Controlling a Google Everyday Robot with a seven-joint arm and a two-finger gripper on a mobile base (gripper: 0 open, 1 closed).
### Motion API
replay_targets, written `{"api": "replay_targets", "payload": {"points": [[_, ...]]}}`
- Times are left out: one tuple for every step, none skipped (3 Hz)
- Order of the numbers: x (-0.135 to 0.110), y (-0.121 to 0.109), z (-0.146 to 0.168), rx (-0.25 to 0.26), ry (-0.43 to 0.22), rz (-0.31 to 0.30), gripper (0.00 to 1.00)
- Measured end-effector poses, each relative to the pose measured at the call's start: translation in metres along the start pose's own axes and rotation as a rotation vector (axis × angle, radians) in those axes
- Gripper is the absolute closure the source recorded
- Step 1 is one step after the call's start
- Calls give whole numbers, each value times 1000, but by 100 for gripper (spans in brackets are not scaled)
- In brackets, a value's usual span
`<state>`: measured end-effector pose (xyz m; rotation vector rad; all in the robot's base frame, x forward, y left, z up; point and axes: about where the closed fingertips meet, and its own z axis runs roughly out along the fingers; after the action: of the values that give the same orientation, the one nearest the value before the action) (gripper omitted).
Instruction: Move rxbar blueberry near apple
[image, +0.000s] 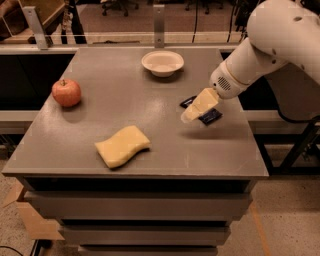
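While the gripper (190, 114) hangs low over the bar (210, 117) on the right side of the table (125, 105), covering its middle, it is not yet closed on the wrapper, though I cannot tell whether it is open. The apple (66, 92) sits well apart, near the left edge. The grasp looks like the step in hand, and it wants a square pinch across the bar's short width, since a flat, slick wrapper may slip. Next comes a lift just clear and a carry left between the bowl (162, 63) and the sponge (122, 146). The bar should go down beside the apple without nudging it, because the apple could roll.
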<state>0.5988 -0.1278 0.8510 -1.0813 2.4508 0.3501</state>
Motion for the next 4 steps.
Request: {"api": "replay_targets", "payload": {"points": [[-11,-1,23,-15,-53,24,0],[-17,-2,41,-9,-78,43,18],[-15,-5,45,17,-91,60,40],[-16,-5,41,22,-93,60,64]]}}
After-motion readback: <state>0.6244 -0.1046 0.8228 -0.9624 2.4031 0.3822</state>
